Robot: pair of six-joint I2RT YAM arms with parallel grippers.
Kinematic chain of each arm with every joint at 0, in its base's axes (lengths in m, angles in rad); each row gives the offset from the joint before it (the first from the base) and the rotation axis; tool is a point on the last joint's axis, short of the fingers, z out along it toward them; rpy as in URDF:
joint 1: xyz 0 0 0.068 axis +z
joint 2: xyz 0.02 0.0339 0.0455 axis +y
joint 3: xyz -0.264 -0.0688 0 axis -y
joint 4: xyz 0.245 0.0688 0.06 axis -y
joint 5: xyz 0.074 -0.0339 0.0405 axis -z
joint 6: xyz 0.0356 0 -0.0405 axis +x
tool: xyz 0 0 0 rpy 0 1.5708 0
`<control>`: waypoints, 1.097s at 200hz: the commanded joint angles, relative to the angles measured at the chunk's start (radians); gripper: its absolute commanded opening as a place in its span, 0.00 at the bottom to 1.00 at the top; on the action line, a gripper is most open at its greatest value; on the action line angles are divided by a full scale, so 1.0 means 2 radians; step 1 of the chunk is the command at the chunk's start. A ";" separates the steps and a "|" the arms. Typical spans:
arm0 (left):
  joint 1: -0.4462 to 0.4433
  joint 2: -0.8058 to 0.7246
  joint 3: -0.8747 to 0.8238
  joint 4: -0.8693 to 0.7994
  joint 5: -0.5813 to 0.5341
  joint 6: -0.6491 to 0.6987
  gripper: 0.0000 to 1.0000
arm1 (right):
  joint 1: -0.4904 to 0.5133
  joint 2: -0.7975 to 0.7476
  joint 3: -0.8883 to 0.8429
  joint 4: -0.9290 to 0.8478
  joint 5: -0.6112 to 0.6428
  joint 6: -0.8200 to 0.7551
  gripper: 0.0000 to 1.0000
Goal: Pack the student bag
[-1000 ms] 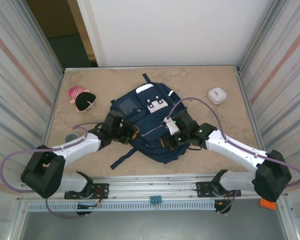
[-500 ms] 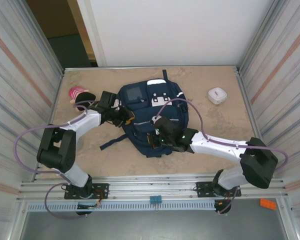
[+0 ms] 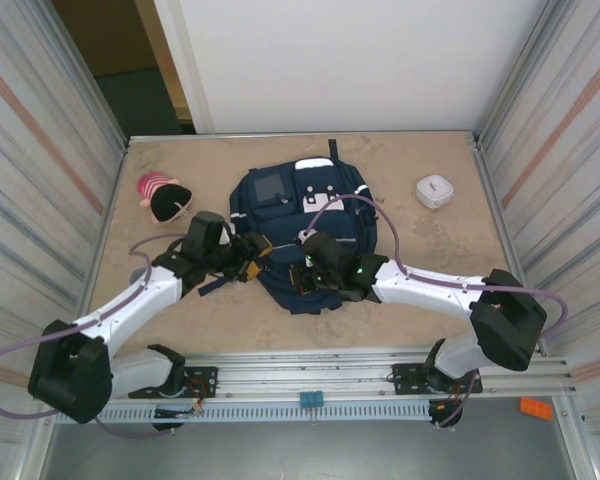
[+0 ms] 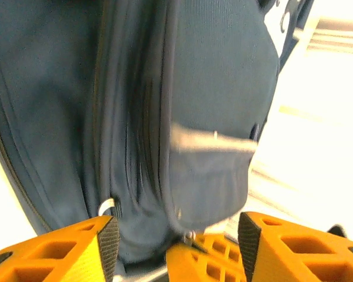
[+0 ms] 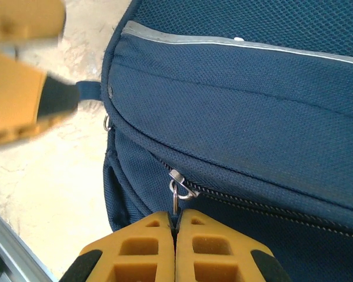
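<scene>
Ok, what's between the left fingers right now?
The bag's zipped side sits in the gap between the open left fingers, in the left wrist view.

We see the student bag (image 5: 241,100) as matt, coarse-woven cloth, its zip pull (image 5: 177,188) shiny metal. The left hand (image 4: 176,226) and right hand (image 5: 176,220) are smooth plastic; the tabletop (image 5: 53,194) looks matt, stone-like.

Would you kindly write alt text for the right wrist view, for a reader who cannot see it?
The right end effector, orange and fully shut, pinches the metal zipper pull on the navy student bag. Pale table shows at left, below a blurred orange finger.
</scene>
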 commanded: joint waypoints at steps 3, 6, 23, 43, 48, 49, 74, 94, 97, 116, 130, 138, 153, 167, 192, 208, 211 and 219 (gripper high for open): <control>-0.028 -0.019 -0.023 0.053 -0.042 -0.093 0.52 | 0.005 0.003 0.018 0.009 -0.021 -0.008 0.00; -0.031 -0.018 -0.024 0.057 -0.044 -0.095 0.52 | 0.005 0.003 0.018 0.009 -0.021 -0.008 0.00; -0.037 -0.008 -0.017 0.065 -0.048 -0.099 0.51 | 0.006 0.004 0.019 0.009 -0.024 -0.010 0.00; -0.038 0.005 -0.012 0.075 -0.049 -0.099 0.49 | 0.007 0.003 0.019 0.008 -0.026 -0.013 0.00; -0.038 0.009 -0.012 0.077 -0.049 -0.101 0.48 | 0.007 0.003 0.018 0.008 -0.026 -0.014 0.00; -0.038 0.010 -0.012 0.078 -0.050 -0.101 0.48 | 0.008 0.003 0.019 0.008 -0.026 -0.015 0.00; -0.038 0.032 -0.010 0.097 -0.049 -0.105 0.47 | 0.008 0.000 0.018 0.010 -0.028 -0.014 0.00; -0.042 0.051 -0.005 0.109 -0.046 -0.107 0.47 | 0.008 -0.001 0.018 0.013 -0.029 -0.017 0.00; -0.042 0.055 -0.004 0.111 -0.046 -0.107 0.47 | 0.009 -0.002 0.018 0.013 -0.030 -0.017 0.00; -0.044 0.070 0.001 0.115 -0.045 -0.107 0.41 | 0.009 -0.002 0.018 0.013 -0.032 -0.019 0.00; -0.043 0.075 0.001 0.111 -0.047 -0.107 0.30 | 0.009 -0.006 0.017 0.009 -0.026 -0.017 0.00; -0.041 0.076 0.001 0.105 -0.046 -0.107 0.23 | 0.008 -0.008 0.016 0.003 -0.019 -0.016 0.00; -0.033 0.075 0.005 0.078 -0.040 -0.094 0.09 | 0.004 -0.017 0.013 -0.011 -0.008 -0.015 0.00; -0.023 0.066 0.001 0.053 -0.041 -0.076 0.00 | -0.005 -0.026 0.007 -0.029 -0.007 -0.021 0.00; 0.004 0.037 -0.007 0.012 -0.041 -0.046 0.00 | -0.039 -0.056 -0.014 -0.062 -0.010 -0.036 0.00; 0.023 0.017 -0.010 -0.015 -0.038 -0.029 0.00 | -0.073 -0.082 -0.032 -0.074 -0.022 -0.049 0.00; 0.026 0.014 -0.010 -0.018 -0.038 -0.025 0.00 | -0.081 -0.086 -0.035 -0.075 -0.028 -0.050 0.00; 0.035 0.006 -0.013 -0.028 -0.037 -0.018 0.00 | -0.099 -0.095 -0.041 -0.079 -0.043 -0.057 0.00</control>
